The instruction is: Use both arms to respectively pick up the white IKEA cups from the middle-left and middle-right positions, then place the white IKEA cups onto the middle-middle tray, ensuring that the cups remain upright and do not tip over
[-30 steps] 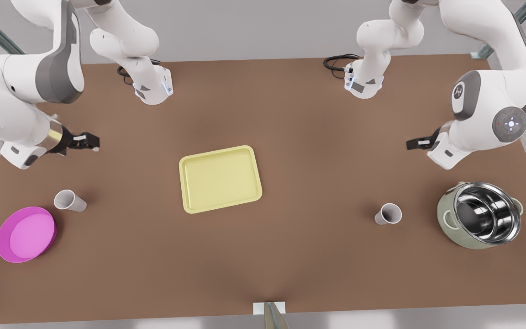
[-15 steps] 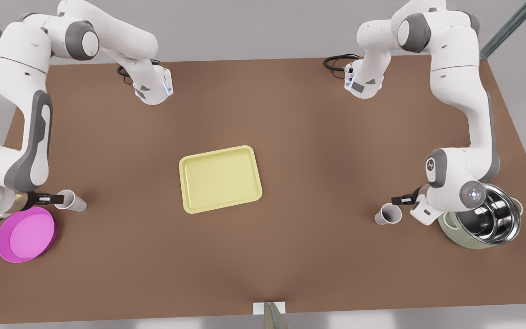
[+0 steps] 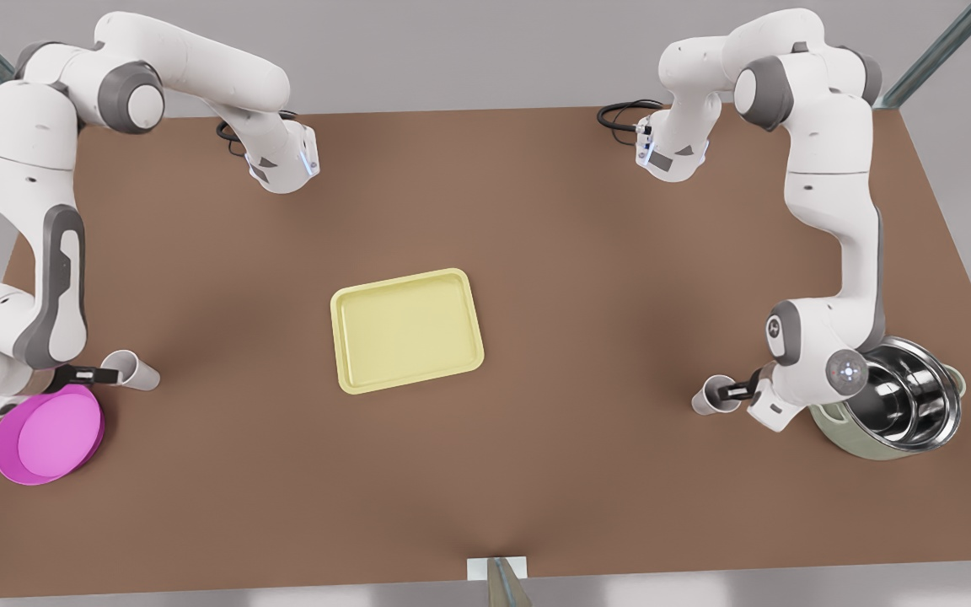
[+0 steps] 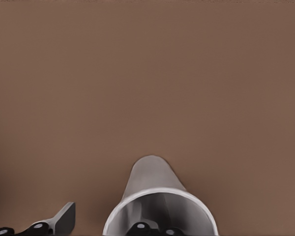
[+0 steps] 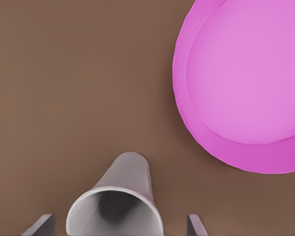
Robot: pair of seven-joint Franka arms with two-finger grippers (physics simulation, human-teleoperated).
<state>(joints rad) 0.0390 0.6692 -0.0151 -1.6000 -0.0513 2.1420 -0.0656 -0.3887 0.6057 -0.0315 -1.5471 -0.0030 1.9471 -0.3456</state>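
One white cup [image 3: 133, 371] stands next to the pink bowl at the front view's left. My right gripper [image 3: 103, 373] is level with its rim, open, with one finger [image 5: 43, 224] on each side of that cup [image 5: 119, 201]. The second white cup [image 3: 711, 396] stands at the front view's right beside the steel pot. My left gripper [image 3: 737, 389] is at its rim, open: one finger [image 4: 64, 218] is outside that cup [image 4: 155, 196], and dark parts show at its mouth. The pale yellow tray [image 3: 406, 330] lies in the middle with nothing on it.
A magenta bowl [image 3: 48, 432] lies just in front of the right gripper and shows in the right wrist view [image 5: 246, 83]. A shiny steel pot [image 3: 894, 409] sits right behind the left arm's wrist. Both arm bases stand at the table's far edge.
Both arms have swung down from above the table to the cups. In the last half second each gripper has slid a little closer to its cup's rim. The cups have not moved.
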